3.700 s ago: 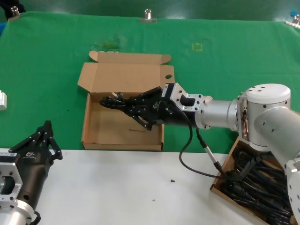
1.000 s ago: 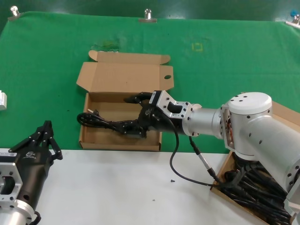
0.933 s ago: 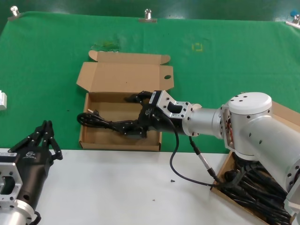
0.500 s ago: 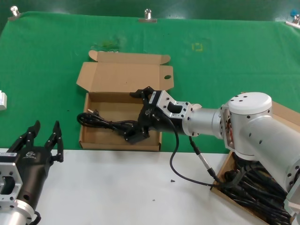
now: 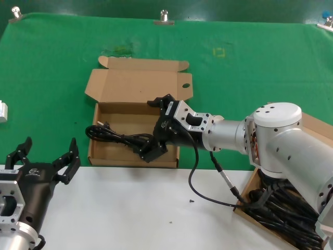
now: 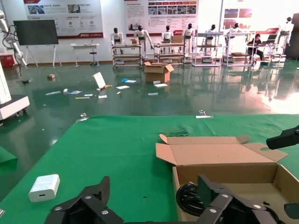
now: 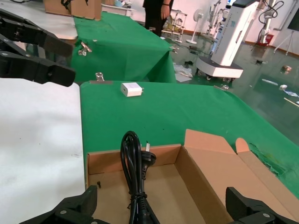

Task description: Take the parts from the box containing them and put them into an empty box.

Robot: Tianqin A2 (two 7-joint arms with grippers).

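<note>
The box with the round-holed lid lies on the green cloth. One black power cord lies in it, its looped end draped over the wall nearest my left side. My right gripper is open just above the cord's near end, fingers spread wide and not touching it. The cord runs between those fingers in the right wrist view, where the gripper shows open. The source box with several cords sits at my lower right. My left gripper is open and empty over the white table.
A white adapter lies on the cloth at far left, also in the left wrist view. The white table strip runs along the front. Metal clips hold the cloth's far edge. The left wrist view shows the box and the cord's loop.
My right gripper lowered the cord into the holed-lid box, then opened and let it go. My left gripper's fingers spread from shut to partly open.
</note>
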